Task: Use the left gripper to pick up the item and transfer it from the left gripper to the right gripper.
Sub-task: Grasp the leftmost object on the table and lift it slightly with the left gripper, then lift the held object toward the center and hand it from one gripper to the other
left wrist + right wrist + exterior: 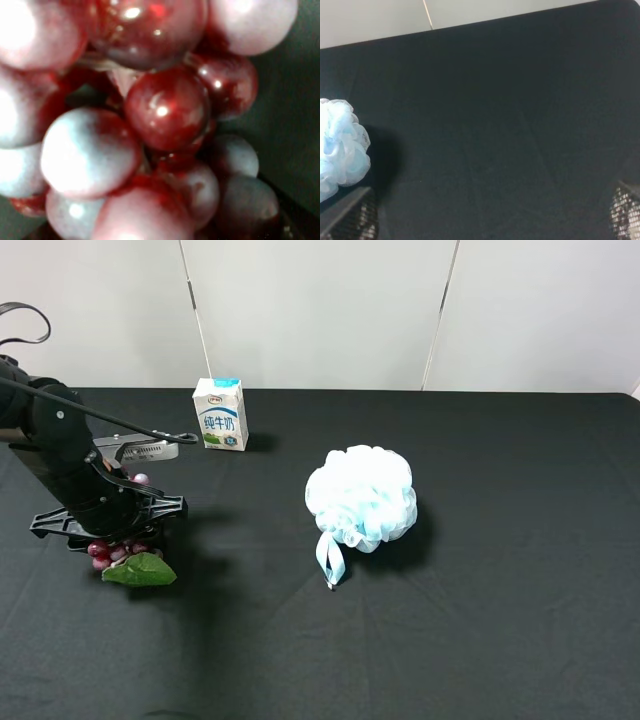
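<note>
**Step in hand: grasping the grapes.**
- The grapes lie on the table, near its left edge in the high view.
- The left gripper is down on top of them. Its fingers are hidden among the berries, so I cannot tell whether they have closed.
- In the left wrist view the berries fill the frame, very close.
- Judgement: the glossy round berries are likely to slip. Grip across the middle of the cluster, not on a single berry.
- Lift straight and slowly, and confirm that the whole bunch rises.
- Leave one end free for the right gripper to take.
- The right gripper's fingertips stand wide apart with nothing between them. It is over bare table near the pouf and does not show in the high view.

**Count, largest first**
- Table, black: 1
- Pouf, pale blue: 1, mid-table, well apart from the grapes
- Grippers: 2
- Grapes: 1 bunch; the berries are too crowded to count
- Carton: 1, upright, near the far edge
- Leaf, green: 1, at the near end of the bunch
</note>
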